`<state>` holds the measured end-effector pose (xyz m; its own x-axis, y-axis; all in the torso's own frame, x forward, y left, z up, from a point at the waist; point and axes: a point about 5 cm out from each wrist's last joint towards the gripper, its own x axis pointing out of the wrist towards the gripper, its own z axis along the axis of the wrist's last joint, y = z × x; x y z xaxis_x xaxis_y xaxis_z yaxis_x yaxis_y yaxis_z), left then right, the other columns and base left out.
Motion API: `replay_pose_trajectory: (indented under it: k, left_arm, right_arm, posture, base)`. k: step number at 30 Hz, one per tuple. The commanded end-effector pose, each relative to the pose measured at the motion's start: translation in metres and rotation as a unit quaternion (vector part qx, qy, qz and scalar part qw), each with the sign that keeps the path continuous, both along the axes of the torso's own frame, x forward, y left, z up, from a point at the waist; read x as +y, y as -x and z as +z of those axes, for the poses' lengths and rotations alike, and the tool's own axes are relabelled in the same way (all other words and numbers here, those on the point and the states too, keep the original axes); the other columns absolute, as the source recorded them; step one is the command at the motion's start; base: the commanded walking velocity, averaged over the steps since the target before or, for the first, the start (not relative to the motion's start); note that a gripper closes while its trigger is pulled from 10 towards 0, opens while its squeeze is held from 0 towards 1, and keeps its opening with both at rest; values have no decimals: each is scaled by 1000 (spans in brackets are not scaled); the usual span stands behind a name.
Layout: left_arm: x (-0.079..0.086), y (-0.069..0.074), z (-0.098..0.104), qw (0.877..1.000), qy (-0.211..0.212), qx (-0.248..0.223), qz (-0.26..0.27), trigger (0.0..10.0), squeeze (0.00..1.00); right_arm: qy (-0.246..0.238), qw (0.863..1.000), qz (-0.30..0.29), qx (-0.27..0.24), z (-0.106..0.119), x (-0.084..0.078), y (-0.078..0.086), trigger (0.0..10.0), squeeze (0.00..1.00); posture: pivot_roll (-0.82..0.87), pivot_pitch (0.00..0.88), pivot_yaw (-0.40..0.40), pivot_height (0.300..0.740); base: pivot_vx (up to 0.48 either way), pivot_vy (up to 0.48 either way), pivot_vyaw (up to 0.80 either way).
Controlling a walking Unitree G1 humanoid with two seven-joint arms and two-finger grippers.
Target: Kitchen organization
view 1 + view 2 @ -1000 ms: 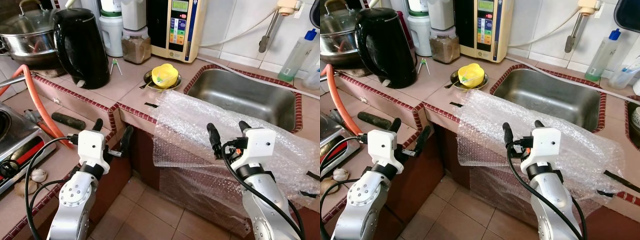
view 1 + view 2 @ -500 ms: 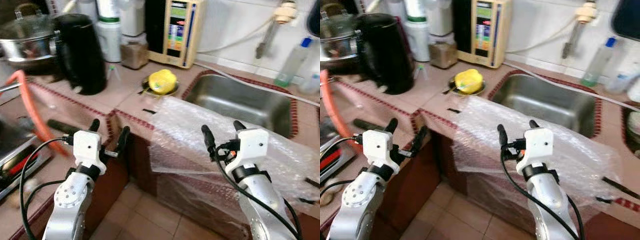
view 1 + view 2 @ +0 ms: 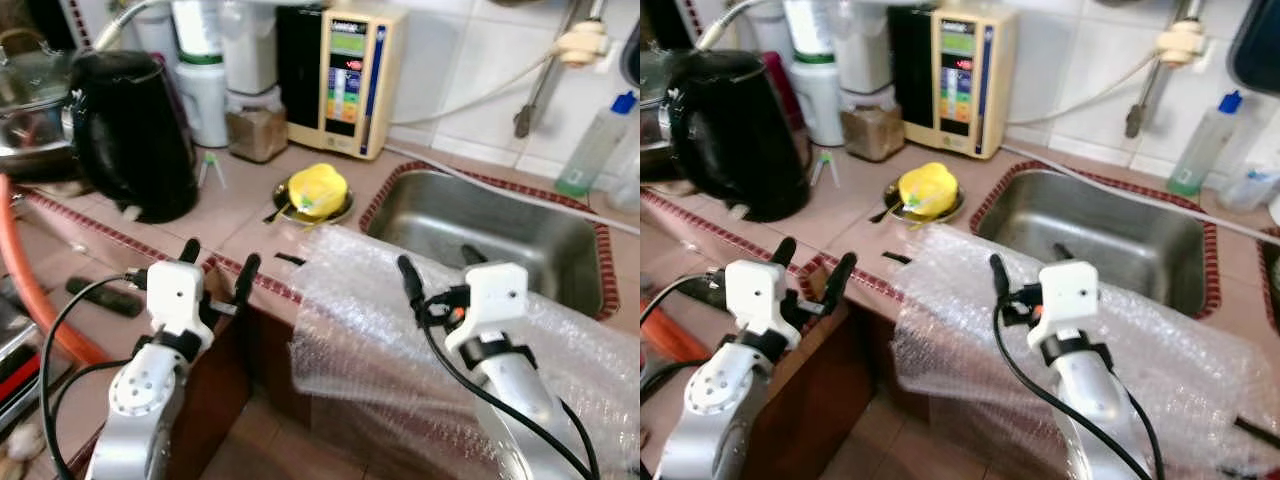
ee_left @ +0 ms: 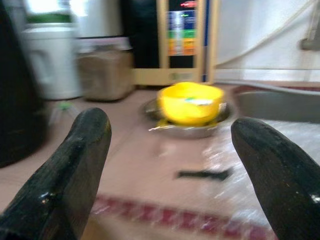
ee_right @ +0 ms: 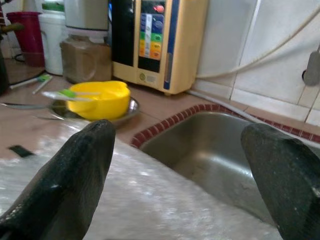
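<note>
A yellow bowl sits on a small steel plate on the tiled counter, between a black kettle and the steel sink. A sheet of bubble wrap hangs over the counter's front edge below the sink. My left gripper is open in front of the counter edge, short of the bowl, which lies ahead of its fingertips as the yellow bowl. My right gripper is open above the bubble wrap, facing the sink, with nothing between its fingers.
A beige wall-standing appliance, a jar of brown powder and white containers line the back. A steel pot and an orange hose are at the left. A clear bottle stands behind the sink.
The whole view has shifted and drawn closer to the counter, so the camera moved. Both grippers stay open and empty, now a little nearer the counter edge.
</note>
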<state>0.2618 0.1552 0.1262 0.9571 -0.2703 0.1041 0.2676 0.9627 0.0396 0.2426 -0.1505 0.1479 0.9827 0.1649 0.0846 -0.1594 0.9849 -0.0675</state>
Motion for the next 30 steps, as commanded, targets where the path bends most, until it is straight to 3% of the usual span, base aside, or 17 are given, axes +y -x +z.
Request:
replay_pose_trajectory:
  k: [1, 12, 15, 20, 30]
  left_arm:
    - [1, -1, 3, 1000, -8, -6, 0, 10000, 0]
    - [2, -1, 2, 1000, -8, -4, 10, 10000, 0]
    - [0, -1, 2, 1000, -8, -3, 6, 10000, 0]
    - [0, -1, 1, 1000, -9, -1, 4, 10000, 0]
    - [0, -1, 0, 1000, -9, 2, 1, 10000, 0]
  right_arm:
    - [-6, 1000, 7, -9, 4, 0, 0, 10000, 0]
    - [14, 1000, 15, -7, 2, 4, 1, 10000, 0]
    - [-22, 1000, 19, -7, 2, 4, 0, 10000, 0]
    - [-7, 1000, -13, -3, 2, -2, -3, 10000, 0]
    - [-13, 1000, -7, 0, 1, 1, 1, 10000, 0]
  posture:
    - [-13, 0, -15, 740]
    - [-11, 0, -19, 740]
    - [-11, 0, -19, 740]
    - [-13, 0, -19, 740]
    - [-17, 2, -12, 740]
  base:
    - [270, 0, 0]
    - [72, 0, 0]
    - [0, 0, 0]
    - [0, 0, 0]
    - [0, -453, 0]
